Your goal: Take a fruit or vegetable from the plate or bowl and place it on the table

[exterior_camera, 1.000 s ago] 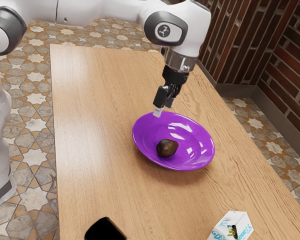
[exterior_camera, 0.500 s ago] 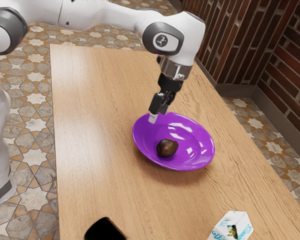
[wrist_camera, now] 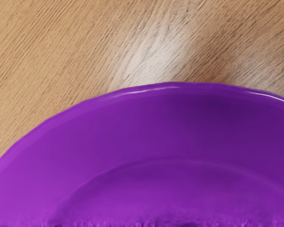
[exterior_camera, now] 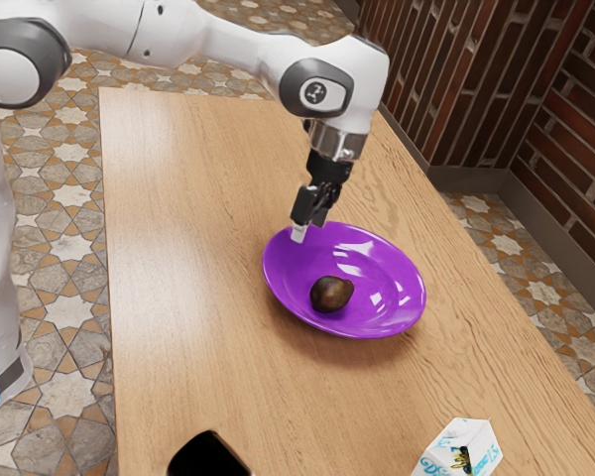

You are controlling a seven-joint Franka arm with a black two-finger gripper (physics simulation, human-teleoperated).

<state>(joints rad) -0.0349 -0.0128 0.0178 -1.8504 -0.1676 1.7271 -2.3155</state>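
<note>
We have our gripper (exterior_camera: pixel 299 234) at the purple plate (exterior_camera: pixel 399 278), by the far part of its rim toward the exterior view's left, with the hand tilted. Whether it touches the plate we cannot tell. We cannot tell either if the jaws stand wide or narrow. The task's thing, 1 dark brown fruit or vegetable (exterior_camera: pixel 330 294), lies in the plate, a little off its middle toward the camera and the exterior view's left. It sits apart from our gripper. In the wrist view we see the plate's smooth curved rim and the shallow ring inside it, with the wood grain of the table (exterior_camera: pixel 188 248) past the edge. Nearer the exterior camera we have 2 more things on the table, both well apart from the plate: a black object (exterior_camera: pixel 208 456) toward the exterior view's left, and a white box (exterior_camera: pixel 464 446) with blue marks toward the exterior view's right
</note>
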